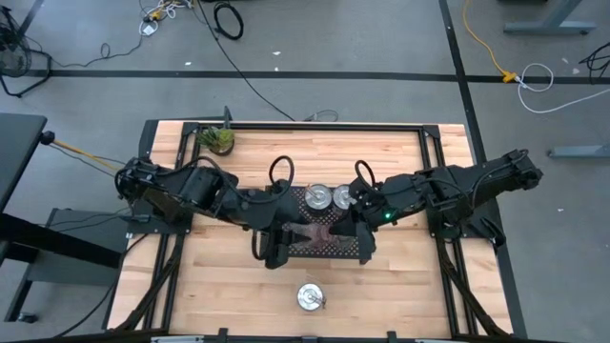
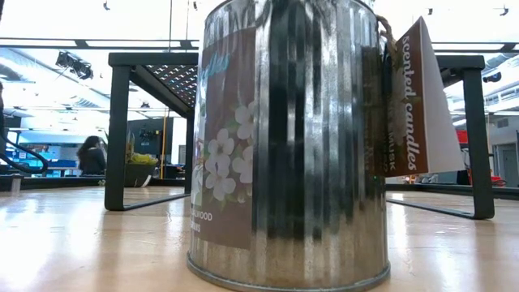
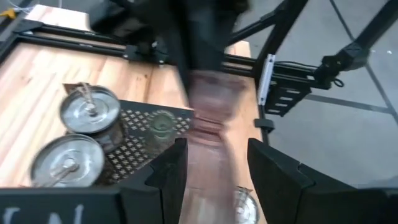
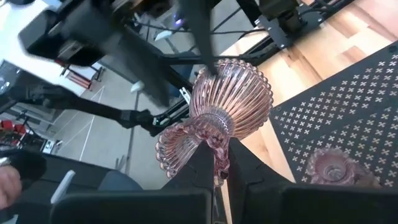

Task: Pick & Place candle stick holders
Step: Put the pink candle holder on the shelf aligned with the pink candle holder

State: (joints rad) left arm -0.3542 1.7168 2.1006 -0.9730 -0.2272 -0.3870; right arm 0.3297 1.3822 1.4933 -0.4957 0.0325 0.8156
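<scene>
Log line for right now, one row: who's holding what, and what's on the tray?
right gripper: shut on pink glass holder | left gripper: around same holder | black mesh tray: two silver cups | third silver cup: on table

Wooden worktop point(image 1: 238, 286), black mesh tray point(image 1: 329, 245) mid-worktop. Small green plant point(image 1: 217, 139) at far-left corner. Cables on grey floor point(image 1: 362, 57) beyond. Low view: person point(image 2: 91, 156) in background room.

Both arms meet over the black mesh tray point(image 1: 329, 250), so its middle is blocked from above. Two silver cups point(image 1: 329, 197) stand close together on its far part. In front, only one silver cup point(image 1: 309, 297) stands on the wooden table point(image 1: 419, 286); both front corners are free. The plant point(image 1: 217, 140) occupies the far left corner.
</scene>
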